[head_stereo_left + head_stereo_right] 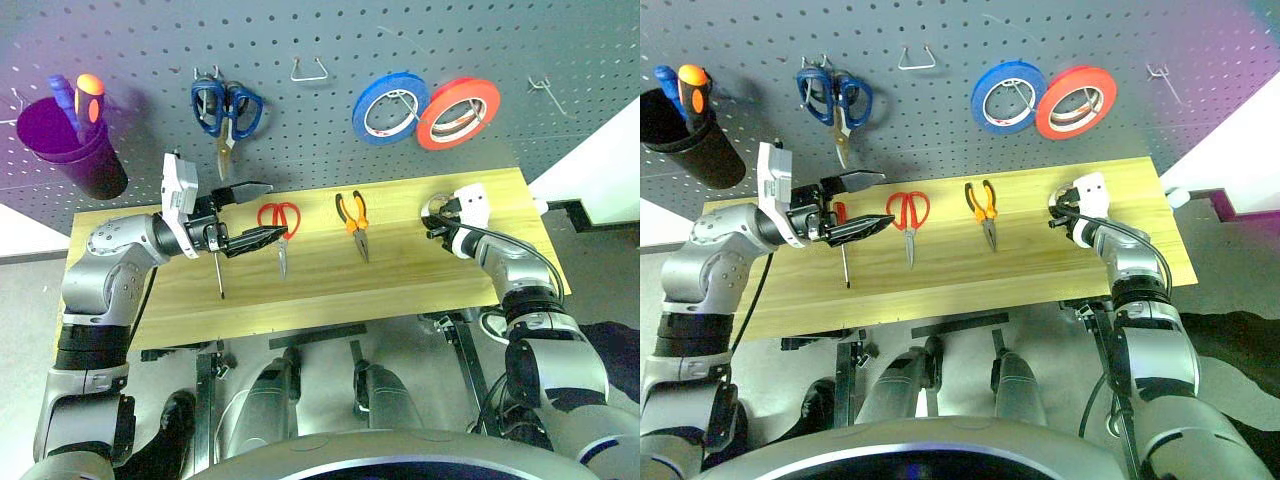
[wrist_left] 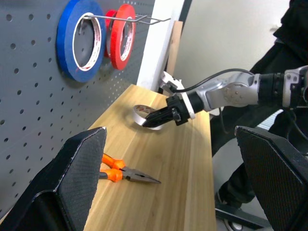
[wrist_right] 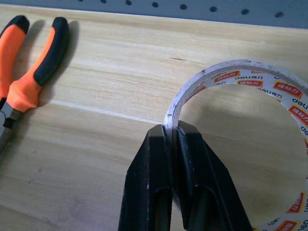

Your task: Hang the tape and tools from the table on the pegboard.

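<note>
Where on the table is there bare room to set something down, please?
The table is bare along its front edge and between the pliers and the tape pinched by the right gripper. The back left is crowded: the screwdriver, red-handled scissors and open left gripper.

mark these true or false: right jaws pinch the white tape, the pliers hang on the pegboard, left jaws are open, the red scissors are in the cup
1. The right gripper has its jaws shut on the white tape. True.
2. The pliers hang on the pegboard. False: they lie on the table.
3. The left gripper stands open. True.
4. The red scissors are in the cup. False: they lie on the table.
</note>
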Controlling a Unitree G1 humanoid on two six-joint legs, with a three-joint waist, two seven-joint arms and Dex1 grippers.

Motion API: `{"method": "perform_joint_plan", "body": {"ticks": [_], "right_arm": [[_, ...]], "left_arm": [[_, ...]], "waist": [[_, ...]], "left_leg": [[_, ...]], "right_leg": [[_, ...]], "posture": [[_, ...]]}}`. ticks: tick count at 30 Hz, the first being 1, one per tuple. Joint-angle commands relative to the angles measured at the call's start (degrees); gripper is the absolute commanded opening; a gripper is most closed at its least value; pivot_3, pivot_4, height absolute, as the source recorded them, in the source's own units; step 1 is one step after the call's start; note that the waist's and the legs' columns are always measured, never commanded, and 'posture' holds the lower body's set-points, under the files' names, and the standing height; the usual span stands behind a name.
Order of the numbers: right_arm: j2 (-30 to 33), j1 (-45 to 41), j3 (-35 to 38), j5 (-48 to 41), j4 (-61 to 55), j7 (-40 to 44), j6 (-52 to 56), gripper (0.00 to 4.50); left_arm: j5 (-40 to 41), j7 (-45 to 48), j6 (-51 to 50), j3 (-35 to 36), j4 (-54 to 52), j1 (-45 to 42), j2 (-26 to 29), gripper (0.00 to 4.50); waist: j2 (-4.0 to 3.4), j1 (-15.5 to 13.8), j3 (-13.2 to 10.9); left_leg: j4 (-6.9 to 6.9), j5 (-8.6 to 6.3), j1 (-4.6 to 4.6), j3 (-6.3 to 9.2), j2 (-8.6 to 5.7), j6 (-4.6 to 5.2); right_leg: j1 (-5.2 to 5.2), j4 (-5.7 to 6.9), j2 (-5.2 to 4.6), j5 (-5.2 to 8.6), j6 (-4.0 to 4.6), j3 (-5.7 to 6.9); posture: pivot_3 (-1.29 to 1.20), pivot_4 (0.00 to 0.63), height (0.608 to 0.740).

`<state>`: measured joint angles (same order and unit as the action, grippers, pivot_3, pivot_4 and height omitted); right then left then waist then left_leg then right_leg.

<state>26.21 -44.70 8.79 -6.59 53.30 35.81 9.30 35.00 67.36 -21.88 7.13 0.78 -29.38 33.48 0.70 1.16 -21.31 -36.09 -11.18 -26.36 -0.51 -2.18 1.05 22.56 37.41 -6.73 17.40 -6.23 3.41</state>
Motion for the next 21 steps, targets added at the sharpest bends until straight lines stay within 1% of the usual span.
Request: {"method": "perform_joint_plan", "body": {"ticks": [1, 12, 15, 21], "right_arm": [[1.2, 1.6, 3.0, -2.5, -4.6, -1.7, 0.2, 0.05], [0.8, 7.6, 8.2, -8.7, -18.3, -5.5, 3.6, 0.05], [1.1, 8.9, 9.9, -10.1, -20.3, -6.2, 2.8, 0.05], [0.8, 12.3, 10.8, -11.3, -25.8, -6.9, 1.3, 0.05]], "left_arm": [[-0.5, 0.2, 1.8, 0.0, 0.2, -0.8, -0.3, 4.5], [0.4, 0.6, 0.7, 0.0, 0.8, -2.5, -0.6, 4.5], [0.5, 0.4, 0.7, 0.0, 0.5, -2.3, -0.8, 4.5], [0.4, 0.3, 0.7, -0.3, 0.0, -1.8, -1.2, 4.5]], "waist": [[0.0, 0.0, 0.0], [0.01, 0.0, 0.1], [0.01, 0.0, 0.1], [0.02, 0.0, 0.1]], "left_leg": [[-0.02, 0.0, -0.01, 0.0, 0.0, 0.0], [-0.08, 0.02, -0.03, 0.0, -0.01, -0.01], [-0.09, 0.02, -0.03, 0.0, -0.01, -0.01], [-0.11, 0.02, -0.03, 0.0, -0.01, 0.0]], "right_leg": [[0.0, 0.0, 0.0, 0.0, 0.0, 0.0], [0.0, 0.04, -0.01, -0.02, -0.04, 0.02], [0.0, 0.05, -0.01, -0.03, -0.05, 0.02], [0.01, 0.1, -0.01, -0.03, -0.05, 0.02]], "posture": [[-0.06, 0.288, 0.74], [-0.08, 0.285, 0.74], [-0.09, 0.284, 0.74], [-0.09, 0.284, 0.74]]}}
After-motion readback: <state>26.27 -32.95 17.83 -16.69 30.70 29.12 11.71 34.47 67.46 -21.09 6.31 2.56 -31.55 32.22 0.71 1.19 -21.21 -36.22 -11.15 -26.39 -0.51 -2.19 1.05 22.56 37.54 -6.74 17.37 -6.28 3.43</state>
